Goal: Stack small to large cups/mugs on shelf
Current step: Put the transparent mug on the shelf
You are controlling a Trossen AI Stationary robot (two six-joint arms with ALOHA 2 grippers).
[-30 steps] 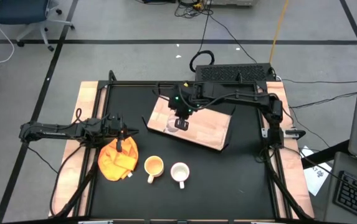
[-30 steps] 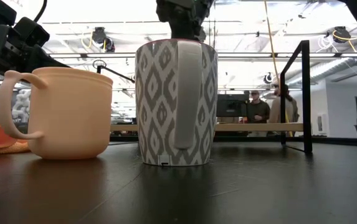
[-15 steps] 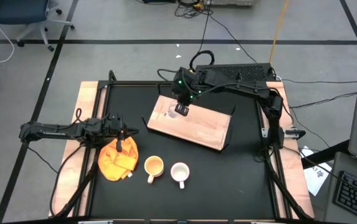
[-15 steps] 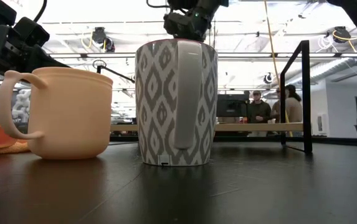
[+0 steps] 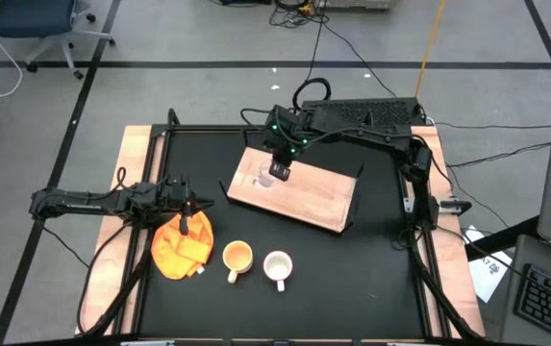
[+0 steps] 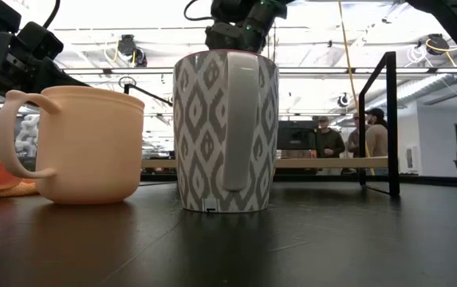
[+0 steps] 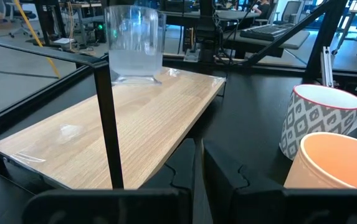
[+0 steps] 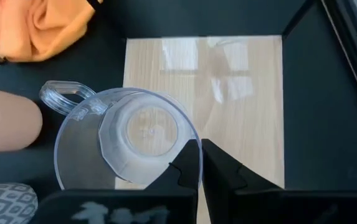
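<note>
The clear glass cup is at the far left part of the light-wood shelf board. My right gripper is above it, shut on its rim. The yellow-orange mug and the patterned white mug stand upright on the black table near the front edge. My left gripper waits, shut, over the orange cloth. My right gripper holds the glass cup by its rim, on the side opposite the handle. One finger is inside the cup and one outside, pointing down from above. The cup is upright, its base at the board's surface.
A black frame runs around the table, with a post near the board. A keyboard lies beyond the far edge. People stand in the room behind. Free black tabletop lies to the right of the mugs.
My right gripper has moved toward the table's far edge over the board, taking the glass cup along to the board's far left part. The mugs, the cloth and my left arm have stayed in place.
</note>
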